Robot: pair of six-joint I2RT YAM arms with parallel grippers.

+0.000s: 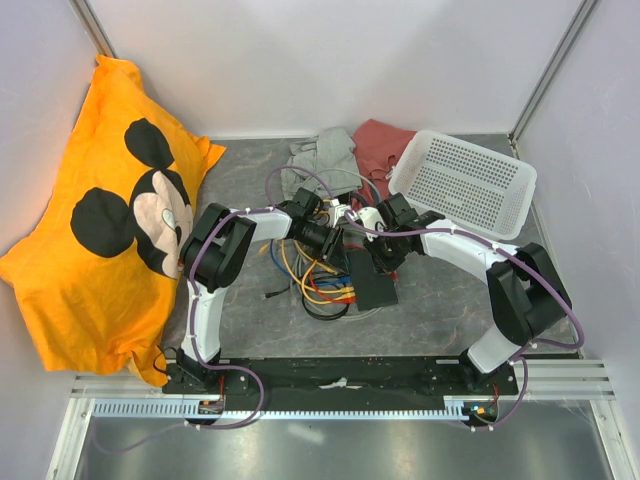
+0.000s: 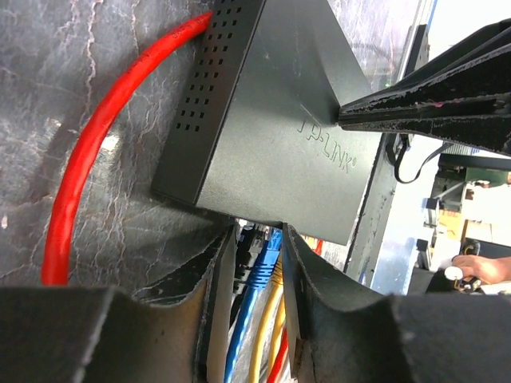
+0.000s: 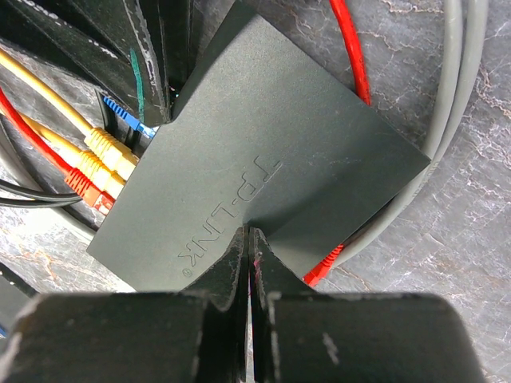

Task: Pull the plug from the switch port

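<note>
Right fingers (image 3: 249, 243) closed flat together, tips pressing on the switch (image 3: 263, 152) top, by the logo. Left fingers (image 2: 257, 235) stand narrowly apart either side of the blue plug (image 2: 266, 262) at the switch's port edge; cannot tell whether they pinch it. Port hidden under the box lip and behind those fingers; which socket holds blue is unreadable. Two yellow plugs (image 3: 104, 152) and a red plug (image 3: 84, 187) sit in the same edge beside it. Top view: the right gripper covers only the far right corner of the switch. It lies flat mid-counter (image 1: 450, 310), a little toward the near edge. Long axis roughly far-to-near; port edge faces the left edge, blue lead running out that way. Red cable (image 2: 88, 159) reaches the vented side, then goes out of sight. Grey cable (image 3: 459, 112) curves past one corner, partly under the box.
</note>
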